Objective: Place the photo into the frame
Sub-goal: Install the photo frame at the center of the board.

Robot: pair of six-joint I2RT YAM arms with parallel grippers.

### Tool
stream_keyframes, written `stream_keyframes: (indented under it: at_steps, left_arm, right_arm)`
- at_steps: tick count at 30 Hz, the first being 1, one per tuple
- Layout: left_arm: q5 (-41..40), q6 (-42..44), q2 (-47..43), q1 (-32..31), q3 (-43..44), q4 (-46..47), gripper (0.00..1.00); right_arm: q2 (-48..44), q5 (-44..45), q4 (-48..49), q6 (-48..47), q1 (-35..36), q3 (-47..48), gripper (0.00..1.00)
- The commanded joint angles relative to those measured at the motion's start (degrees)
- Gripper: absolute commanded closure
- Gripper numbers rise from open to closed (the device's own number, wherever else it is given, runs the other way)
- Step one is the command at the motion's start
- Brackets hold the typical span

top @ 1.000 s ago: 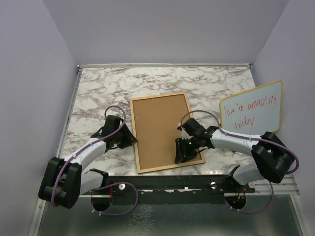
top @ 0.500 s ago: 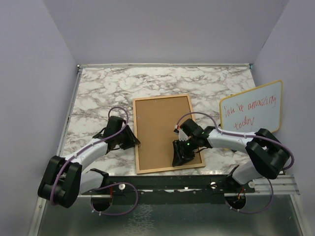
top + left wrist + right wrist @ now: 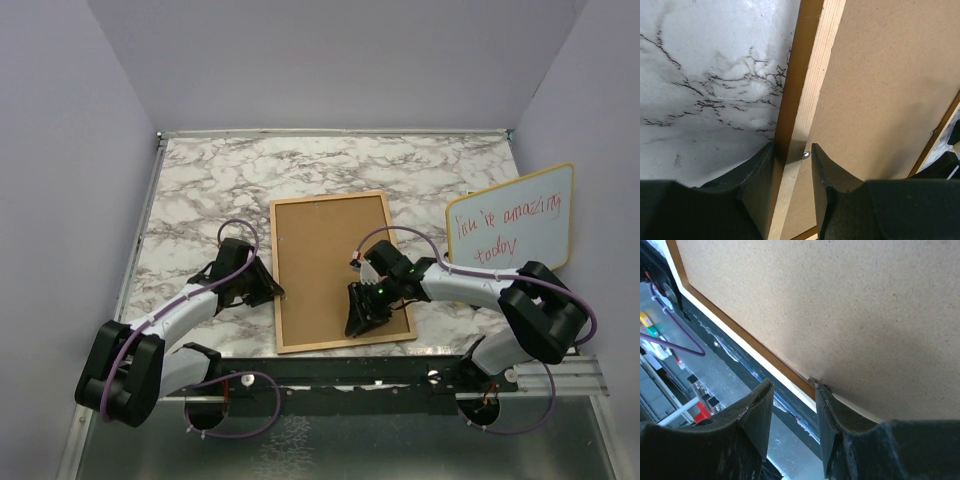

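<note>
The frame (image 3: 330, 260) lies back side up in the middle of the marble table, its brown board (image 3: 890, 75) facing me inside a thin orange-brown rim (image 3: 812, 60). My left gripper (image 3: 268, 290) straddles the left rim (image 3: 792, 150). One finger presses the rim's outer side, the other rests at its inner edge by a small metal tab (image 3: 805, 155). My right gripper (image 3: 360, 318) hovers open at the frame's near right part (image 3: 794, 387). Its right finger (image 3: 837, 425) touches a metal tab (image 3: 815, 382) by the near rim. The photo is out of view.
A yellow-rimmed whiteboard (image 3: 512, 228) with red handwriting leans against the right wall. A black rail (image 3: 350, 370) runs along the table's near edge just below the frame. Purple walls close in the table on three sides.
The frame has slid slightly to the right and turned a little. My left jaws have narrowed onto its rim. The right gripper has shifted a little left over the board.
</note>
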Motion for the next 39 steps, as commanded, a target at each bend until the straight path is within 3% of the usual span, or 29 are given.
stream_keyframes:
  at_steps: [1, 9, 24, 39]
  left_arm:
    - [-0.68, -0.97, -0.62, -0.48, -0.17, -0.86, 0.64]
    - [-3.4, 0.79, -0.87, -0.45, 2.02, -3.62, 0.64]
    - [-4.77, 1.35, -0.37, -0.45, 2.64, -4.29, 0.64]
    - [-6.72, 3.38, 2.89, -0.45, 4.94, -4.13, 0.65]
  right_arm:
    - [0.48, -1.07, 2.79, 0.93, 0.36, -1.02, 0.57]
    - [-2.38, 8.64, -5.67, -2.03, 0.36, 2.38, 0.57]
    - [0.91, 2.87, 2.41, 0.22, 0.51, 1.44, 0.57]
    - [2.42, 1.41, -0.82, -2.32, 0.93, -0.73, 0.57]
